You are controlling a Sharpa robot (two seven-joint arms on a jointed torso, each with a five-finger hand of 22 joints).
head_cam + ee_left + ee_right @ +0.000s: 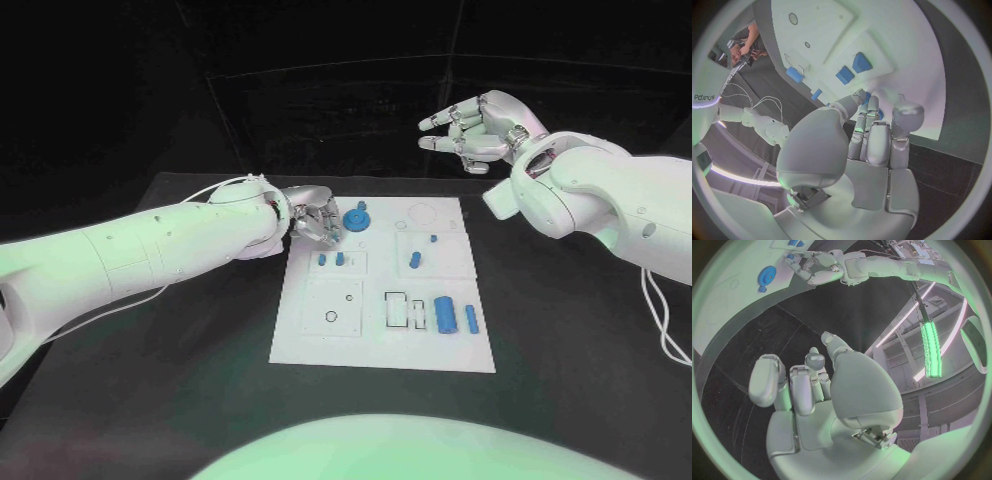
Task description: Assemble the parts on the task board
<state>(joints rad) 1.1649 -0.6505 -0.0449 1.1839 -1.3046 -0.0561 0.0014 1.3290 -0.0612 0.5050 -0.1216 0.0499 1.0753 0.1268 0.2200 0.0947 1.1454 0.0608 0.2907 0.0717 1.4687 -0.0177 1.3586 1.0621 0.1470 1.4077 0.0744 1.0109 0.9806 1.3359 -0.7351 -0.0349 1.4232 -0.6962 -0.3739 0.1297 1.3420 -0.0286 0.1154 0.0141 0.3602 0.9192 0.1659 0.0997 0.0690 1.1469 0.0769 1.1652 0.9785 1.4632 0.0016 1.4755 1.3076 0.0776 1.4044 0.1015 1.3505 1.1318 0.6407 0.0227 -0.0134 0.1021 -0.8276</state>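
you see the task board (387, 345), a white plate lying in the middle of the black table (577, 340), with small blue parts (446, 313) on it. no writing on it can be read. your left hand (309, 218) reaches over the board's far left corner; you cannot tell if it pinches something. your right hand (480, 128) hangs above the table, beyond the board, fingers loosely spread, holding nothing.
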